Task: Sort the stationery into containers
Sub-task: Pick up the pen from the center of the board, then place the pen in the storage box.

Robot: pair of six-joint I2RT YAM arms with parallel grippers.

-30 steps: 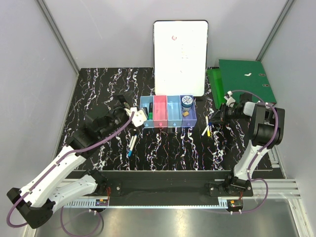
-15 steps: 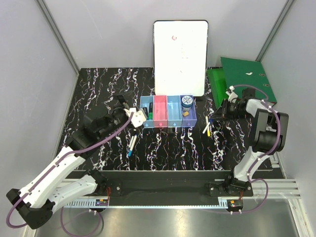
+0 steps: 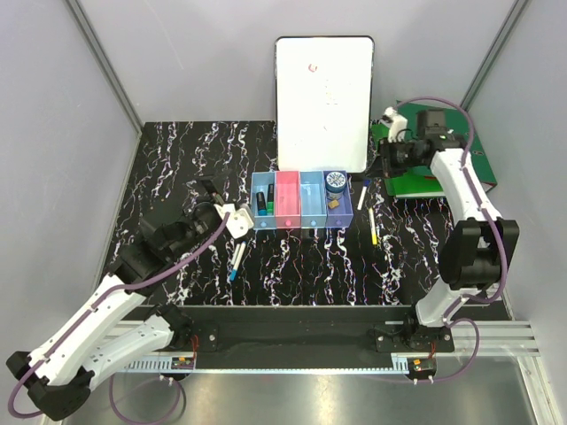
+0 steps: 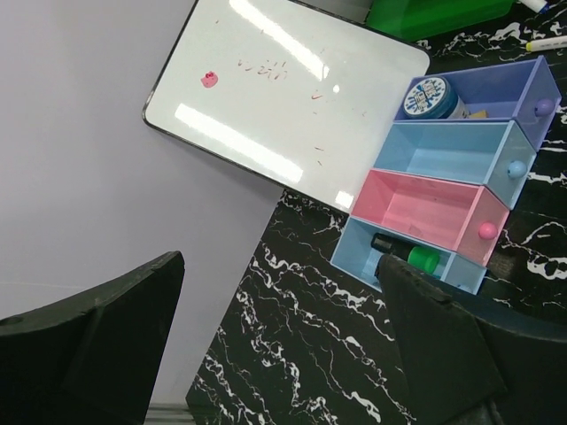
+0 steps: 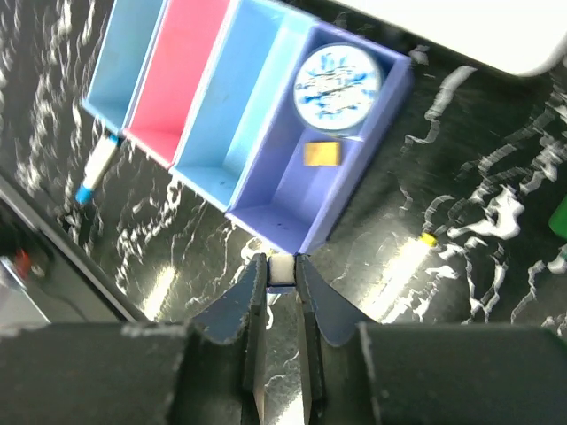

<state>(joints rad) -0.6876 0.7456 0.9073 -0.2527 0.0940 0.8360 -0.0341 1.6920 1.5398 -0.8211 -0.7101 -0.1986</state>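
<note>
With right gripper point(image 5: 279, 262) clamped on the apparent white pen point(image 5: 280, 273) and left gripper point(image 4: 282, 266) splayed, swing to eight o'clock over containers point(image 3: 301, 223), lower, release.

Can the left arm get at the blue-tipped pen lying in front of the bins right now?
Probably yes. The left end effector is open and empty, the blue-tipped pen lies flat on the table well below it, and nothing stands between them.

table point(image 3: 177, 159) black marbled | carries four-bin row point(image 3: 288, 202), whiteboard point(image 3: 323, 102), green binder point(image 3: 409, 182) | loose: left pens point(image 3: 236, 257), right pen point(image 3: 373, 232)
</note>
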